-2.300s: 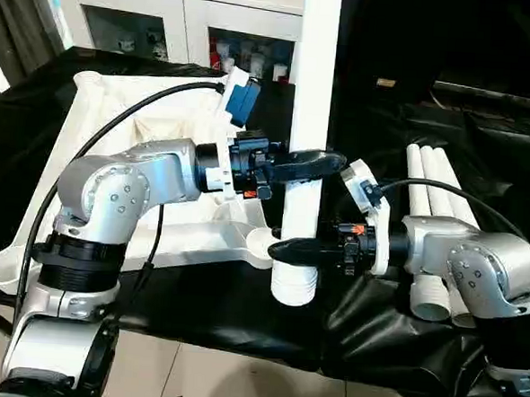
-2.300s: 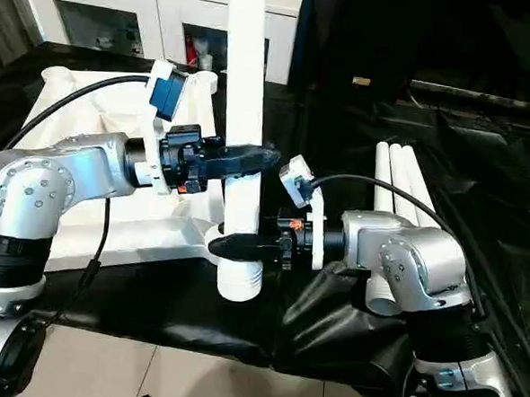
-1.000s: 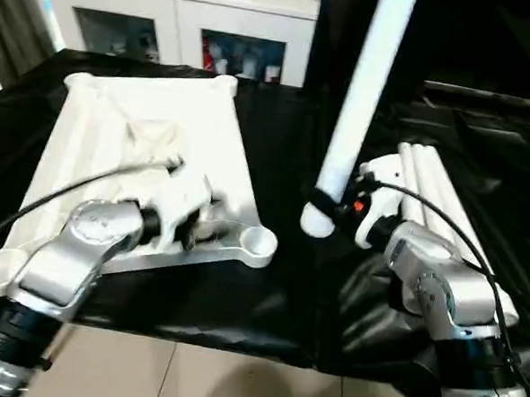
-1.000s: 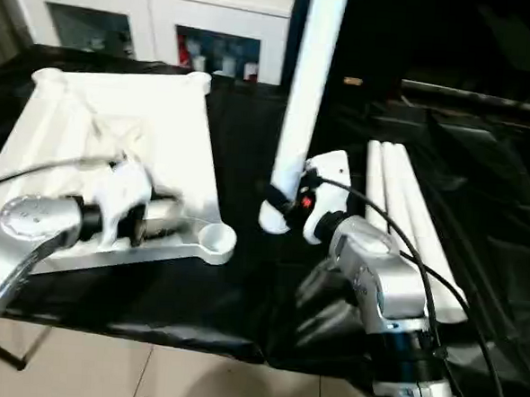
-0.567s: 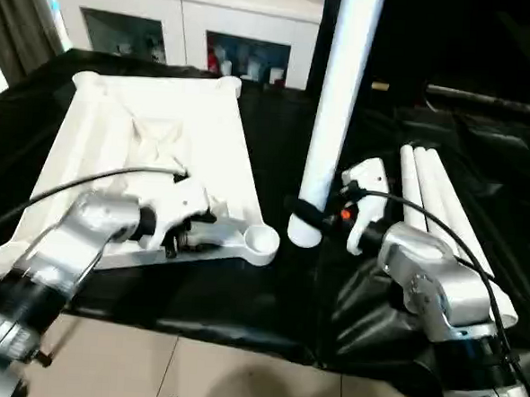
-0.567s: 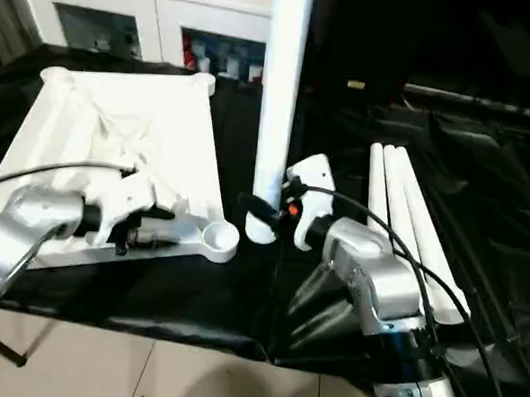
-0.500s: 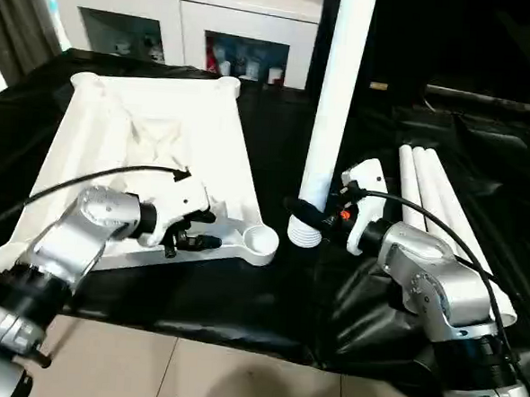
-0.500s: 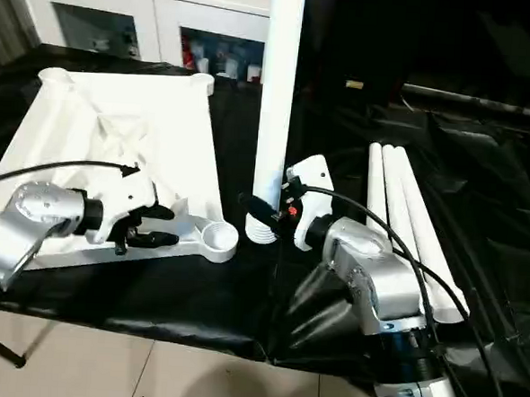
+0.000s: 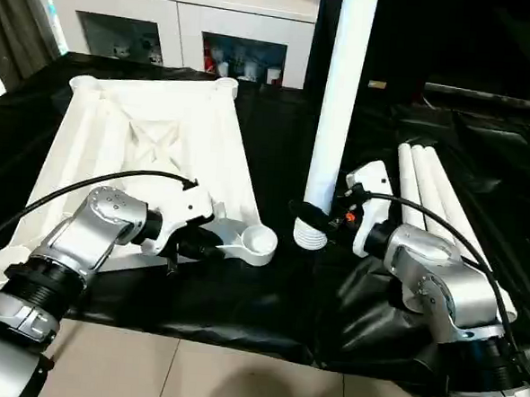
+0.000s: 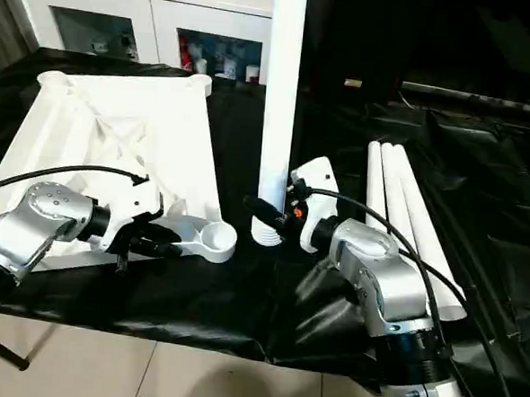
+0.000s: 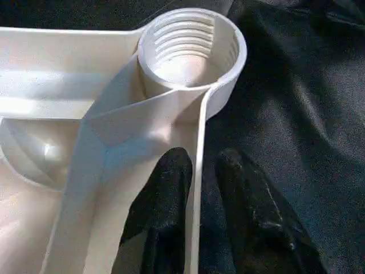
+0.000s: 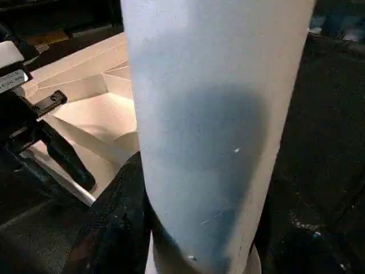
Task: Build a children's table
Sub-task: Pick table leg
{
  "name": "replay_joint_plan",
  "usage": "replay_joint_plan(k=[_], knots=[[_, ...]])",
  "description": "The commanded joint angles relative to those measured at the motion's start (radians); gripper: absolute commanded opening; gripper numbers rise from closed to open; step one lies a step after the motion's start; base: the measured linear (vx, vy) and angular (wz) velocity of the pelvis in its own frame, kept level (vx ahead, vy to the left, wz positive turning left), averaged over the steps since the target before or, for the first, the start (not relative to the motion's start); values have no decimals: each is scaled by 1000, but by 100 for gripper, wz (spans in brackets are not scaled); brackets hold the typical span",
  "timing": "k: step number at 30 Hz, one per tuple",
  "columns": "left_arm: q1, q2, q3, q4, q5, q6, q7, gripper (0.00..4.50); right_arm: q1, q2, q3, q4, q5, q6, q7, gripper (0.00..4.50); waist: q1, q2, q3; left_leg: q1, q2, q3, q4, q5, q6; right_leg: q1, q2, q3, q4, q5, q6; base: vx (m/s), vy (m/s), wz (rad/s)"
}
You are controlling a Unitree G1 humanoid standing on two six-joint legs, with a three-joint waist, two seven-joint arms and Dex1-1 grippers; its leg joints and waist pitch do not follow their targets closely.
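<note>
Now left claw (image 11: 197, 171) straddling tabletop (image 9: 152, 138) rim, right claw (image 9: 311, 212) level, clamped on upright leg (image 9: 338, 104).

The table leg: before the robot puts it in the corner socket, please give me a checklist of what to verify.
1. Right gripper grips the leg near its threaded end: ok.
2. Leg stands about upright: ok.
3. Corner socket is empty, threads visible: ok.
4. Left gripper jaws straddle the tabletop edge wall beside that socket: ok; whether they clamp firmly: cannot tell.
5. Leg end is over the socket: not ok, it is beside it, over the black cloth.
</note>
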Motion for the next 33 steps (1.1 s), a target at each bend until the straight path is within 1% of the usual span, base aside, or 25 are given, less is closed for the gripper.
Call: replay_joint_plan(k=[1, 2, 3, 4, 5, 6, 7, 8, 9, 10, 11, 12, 14, 17, 18, 20, 22, 23, 24, 27, 28, 29, 30, 31, 33], knots=[[-7, -2, -7, 27, 36, -24, 6, 75, -1, -11, -6, -9, -6, -5, 5, 191, 0, 15, -71, -3, 41, -9, -81, -118, -23, 64, -83, 59, -78, -176, -178, 0, 0, 0], [-13, -8, -7, 56, 54, -41, 28, 75, -4, -10, -5, -7, -7, -5, 6, 191, 1, 16, -71, -3, 41, -9, -81, -121, -22, 64, -84, 59, -80, -192, -169, 0, 0, 0], [-16, -10, -6, 65, 57, -43, 36, 59, -5, -10, -4, -6, -7, -5, 6, 191, 1, 16, -71, -2, 41, -9, -81, -119, -22, 65, -84, 59, -79, -192, -167, 0, 0, 0], [-17, -10, -7, 68, 60, -45, 38, 59, -5, -10, -4, -6, -7, -5, 7, 191, 2, 17, -72, -2, 42, -10, -81, -120, -22, 64, -85, 59, -79, -192, -168, 0, 0, 0], [-16, -7, -10, 69, 62, -46, 33, 43, -6, -10, -3, -5, -6, -5, 6, 191, 2, 16, -71, 0, 44, -10, -82, -120, -22, 62, -86, 60, -78, -184, -174, 0, 0, 0], [-12, -2, -11, 63, 62, -45, 27, 29, -7, -11, -2, -5, -6, -5, 7, 191, 2, 15, -71, -1, 44, -10, -82, -121, -22, 63, -86, 60, -78, -184, -175, 0, 0, 0], [-10, 1, -10, 59, 62, -45, 24, 29, -8, -10, -1, -4, -7, -6, 7, 191, 2, 15, -71, -1, 44, -10, -82, -123, -23, 63, -87, 60, -78, -185, -176, 0, 0, 0], [-10, 2, -10, 58, 63, -45, 24, 23, -9, -10, -1, -3, -7, -6, 8, 191, 2, 13, -70, -2, 43, -10, -83, -125, -21, 63, -87, 60, -79, -194, -176, 0, 0, 0], [-9, 4, -9, 57, 64, -46, 24, 23, -9, -9, -1, -2, -6, -5, 8, 191, 3, 15, -70, -2, 44, -10, -83, -125, -22, 63, -88, 60, -79, -196, -176, 0, 0, 0], [-10, 3, -6, 58, 66, -47, 24, 11, -10, -9, -1, -2, -7, -5, 9, 191, 1, 13, -70, -3, 44, -10, -83, -123, -22, 64, -88, 60, -77, -193, -176, 0, 0, 0], [-10, 2, -5, 59, 66, -48, 24, 11, -10, -9, -1, -2, -8, -5, 10, 191, 2, 14, -71, -4, 44, -11, -83, -121, -22, 64, -88, 60, -77, -190, -176, 0, 0, 0], [-8, -2, 7, 59, 63, -50, 27, 0, -11, -7, -3, -1, -7, -4, 12, 191, 1, 12, -71, -4, 44, -10, -83, -119, -20, 64, -88, 60, -78, -189, -176, 0, 0, 0], [-8, -8, 21, 60, 55, -55, 27, 0, -13, -3, -6, -1, -2, -1, 13, 191, 1, 12, -72, -4, 43, -9, -82, -103, -16, 65, -88, 60, -76, -173, -178, 0, 0, 0], [0, -23, 49, 48, 27, -68, 22, 0, -23, 18, -21, 0, 22, 16, 8, 191, 0, 12, -73, -3, 43, -8, -82, -93, -12, 65, -87, 60, -75, -155, -182, 0, 0, 0], [6, -32, 60, 37, 12, -67, 25, 0, -30, 26, -21, 4, 26, 18, 7, 191, 0, 7, -73, -4, 44, -8, -82, -83, -8, 66, -87, 59, -73, -144, -186, 0, 0, 0], [16, -44, 71, 20, -3, -69, 30, 0, -45, 39, -14, 19, 26, 13, 10, 191, 0, 9, -74, -4, 44, -7, -82, -74, -6, 66, -88, 60, -72, -133, -190, 0, 0, 0], [20, -47, 72, 15, -5, -71, 32, 0, -51, 44, -9, 28, 23, 9, 12, 191, 1, 9, -74, -1, 45, -5, -82, -69, -3, 63, -88, 60, -72, -129, -196, 0, 0, 0], [20, -47, 72, 15, -5, -71, 32, 0, -51, 44, -9, 28, 23, 9, 12, 191, 1, 10, -73, -2, 45, -5, -82, -68, -3, 64, -88, 60, -72, -127, -197, 0, 0, 0], [32, -60, 71, 18, 0, -78, 55, 0, -74, 64, 0, 65, 15, -12, 12, 191, 1, 4, -75, -3, 44, -4, -82, -60, 0, 65, -86, 60, -70, -116, -195, 0, 0, 0], [51, -78, 77, 15, -2, -84, 80, 0, -99, 87, 9, 106, 10, -30, 16, 191, -3, 3, -74, -5, 44, -3, -81, -58, 3, 65, -90, 60, -70, -121, -203, 0, 0, 0], [59, -84, 80, 10, -5, -90, 85, 0, -106, 93, 11, 118, 8, -35, 17, 191, -3, -1, -74, -4, 43, -2, -82, -56, 5, 66, -89, 60, -71, -125, -201, 0, 0, 0], [62, -87, 83, 8, -5, -92, 85, 0, -109, 96, 11, 123, 7, -36, 18, 191, -1, 2, -74, -4, 44, -2, -81, -51, 8, 65, -90, 61, -71, -127, -198, 0, 0, 0], [71, -87, 75, 4, 6, -98, 89, 0, -117, 103, 12, 145, 3, -46, 18, 191, 0, -1, -74, -4, 44, -2, -82, -45, 11, 64, -88, 61, -71, -127, -191, 0, 0, 0], [77, -87, 71, -1, 17, -99, 90, 0, -123, 108, 13, 160, -1, -52, 19, 191, 0, 0, -75, -5, 44, -3, -82, -42, 11, 65, -89, 60, -69, -124, -192, 0, 0, 0], [89, -87, 58, -12, 32, -95, 82, 0, -137, 121, 17, 194, -6, -66, 23, 191, -1, 1, -74, -4, 44, -1, -82, -42, 13, 63, -89, 61, -71, -130, -190, 0, 0, 0]])
